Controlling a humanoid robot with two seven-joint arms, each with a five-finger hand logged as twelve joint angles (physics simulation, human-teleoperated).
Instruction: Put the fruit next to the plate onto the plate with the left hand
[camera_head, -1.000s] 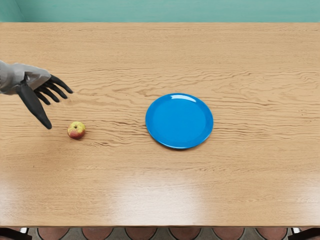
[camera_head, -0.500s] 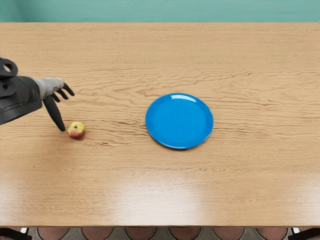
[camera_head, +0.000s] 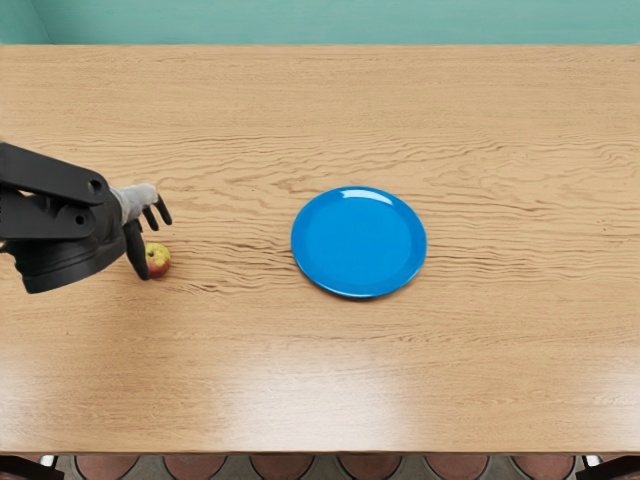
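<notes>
You held the left hand (camera_head: 140, 220) open, thumb just beside the apple (camera_head: 159, 260) near the tabletop's (camera_head: 320, 380) left edge, likely pre-grasp.

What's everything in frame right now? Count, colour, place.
table: 1, light wood, fills most of the view
plate: 1, blue, near the table's middle, nothing on it
apple: 1, red and yellow, on the table left of the plate, well apart from it
wall: 1, teal, strip along the top edge
left arm: 1, black, comes in from the left edge
left robot hand: 1, grey with black fingers, right at the apple's left side, fingers spread, not closed on it
right arm: not in view
</notes>
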